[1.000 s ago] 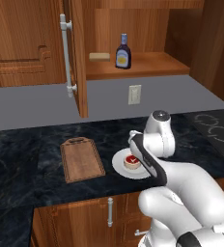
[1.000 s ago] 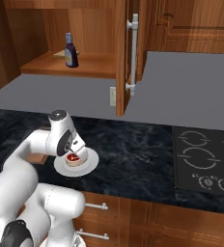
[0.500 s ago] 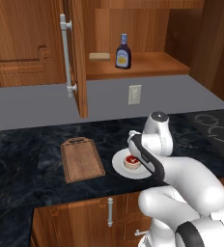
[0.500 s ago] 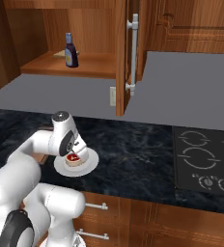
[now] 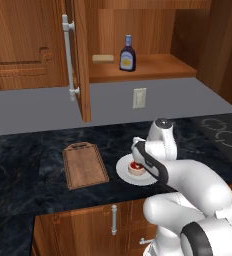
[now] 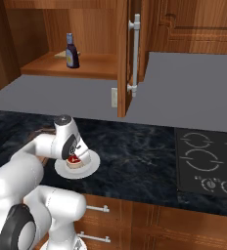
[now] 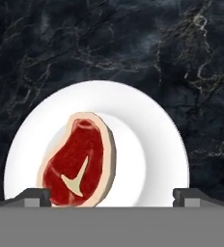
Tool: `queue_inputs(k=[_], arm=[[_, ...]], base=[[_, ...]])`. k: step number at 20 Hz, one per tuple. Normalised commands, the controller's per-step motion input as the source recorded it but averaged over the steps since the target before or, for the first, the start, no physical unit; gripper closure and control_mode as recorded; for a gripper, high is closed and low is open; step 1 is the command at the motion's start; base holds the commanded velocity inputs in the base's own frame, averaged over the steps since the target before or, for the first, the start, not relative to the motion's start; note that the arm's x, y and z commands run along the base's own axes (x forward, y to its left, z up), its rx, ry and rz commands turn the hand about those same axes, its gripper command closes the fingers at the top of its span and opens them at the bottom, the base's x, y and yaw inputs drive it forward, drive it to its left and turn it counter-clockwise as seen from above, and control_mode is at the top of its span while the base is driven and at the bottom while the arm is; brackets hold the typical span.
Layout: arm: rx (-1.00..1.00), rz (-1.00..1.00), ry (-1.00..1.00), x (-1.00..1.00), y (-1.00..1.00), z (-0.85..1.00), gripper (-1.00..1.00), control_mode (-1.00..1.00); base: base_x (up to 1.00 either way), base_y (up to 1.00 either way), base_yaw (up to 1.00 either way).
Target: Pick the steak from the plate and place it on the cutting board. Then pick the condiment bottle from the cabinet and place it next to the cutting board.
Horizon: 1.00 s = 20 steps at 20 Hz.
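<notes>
The steak (image 7: 80, 161) lies on the left half of the white plate (image 7: 152, 144), red with a pale fat rim. My gripper (image 7: 113, 197) hangs open right above it, one fingertip (image 7: 34, 195) left of the meat and the other at the plate's right rim. From the base, the hand (image 5: 138, 156) hovers over the steak (image 5: 136, 168) on the plate (image 5: 124, 175). The wooden cutting board (image 5: 84, 166) lies left of the plate, bare. The condiment bottle (image 5: 127, 54) stands on the shelf of the open cabinet (image 5: 138, 70); the right base view has bottle (image 6: 72, 52), steak (image 6: 75, 161) and plate (image 6: 90, 167).
A flat tan block (image 5: 103, 59) lies beside the bottle on the shelf. The cabinet door (image 5: 82, 60) with its grey bar handle (image 5: 68, 55) juts out above the counter. A cooktop (image 6: 206, 161) lies to the right. A wall outlet (image 5: 138, 98) sits behind the plate.
The arm has shifted only slightly over the plate. The jaws stay open and the steak has not moved.
</notes>
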Motion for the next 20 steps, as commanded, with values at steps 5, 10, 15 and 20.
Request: queue_inputs(k=[5, 10, 15, 20], arm=[[0.0, -0.01, 0.0, 0.09, 0.02, -0.14, -1.0, -1.0], [0.0, -0.02, 0.0, 0.16, 0.03, -0.1, -1.0, -1.0], [0.0, -0.02, 0.0, 0.18, 0.02, -0.08, -1.0, -1.0], [0.0, -0.02, 0.0, 0.15, 0.0, -0.1, -1.0, -1.0]], base=[[0.0, 0.0, 0.0], [0.0, 0.0, 0.0], [0.0, 0.0, 0.0], [0.0, 0.0, 0.0]])
